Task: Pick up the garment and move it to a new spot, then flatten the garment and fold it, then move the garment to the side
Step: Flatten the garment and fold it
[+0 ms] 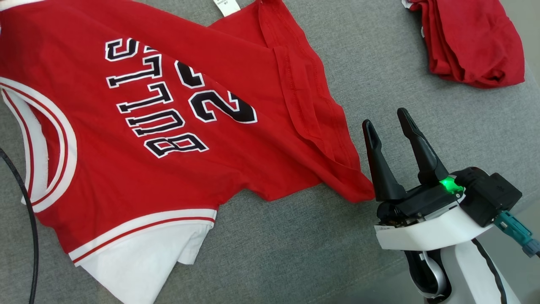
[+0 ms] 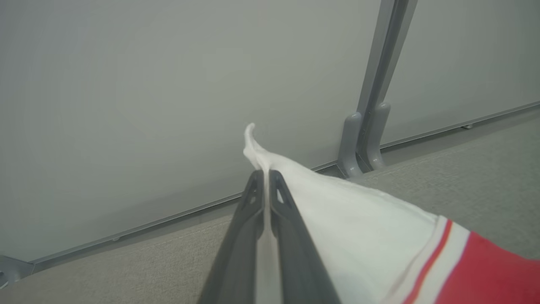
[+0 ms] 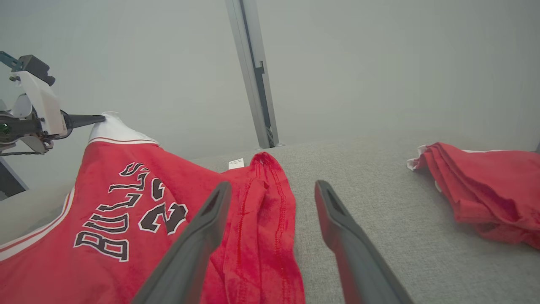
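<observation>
— Where did we find the garment (image 1: 168, 126)?

— We saw it lying lettering side up on the grey cloth surface (image 1: 422, 105). It was red with white trim, black letters and a number. In our head view its neckline lay toward the left and its hem toward the right, with the hem edge rumpled into folds.

— And our left gripper (image 2: 263, 174)?

— Clenched. In the left wrist view its two fingers were pressed together on the white sleeve (image 2: 358, 219), and a tip of white cloth poked out past the fingertips. From the right wrist view we saw that pinched sleeve raised off the surface, the red body sloping down from it.

— What about our right gripper (image 1: 385, 117)?

— Released, its fingers spread well apart with nothing between them. It was just beside the hem corner of the garment, over bare grey cloth. It didn't touch the surface.

— Anything else we noticed?

— A bunched red cloth (image 1: 472, 38) lay at the far right, well apart from the garment. A white label (image 1: 225, 6) showed at the top of our head view, against the red fabric. A black cable (image 1: 25, 211) curved along our left side. Behind the surface we saw a pale wall with a grey post (image 3: 253, 71).
</observation>
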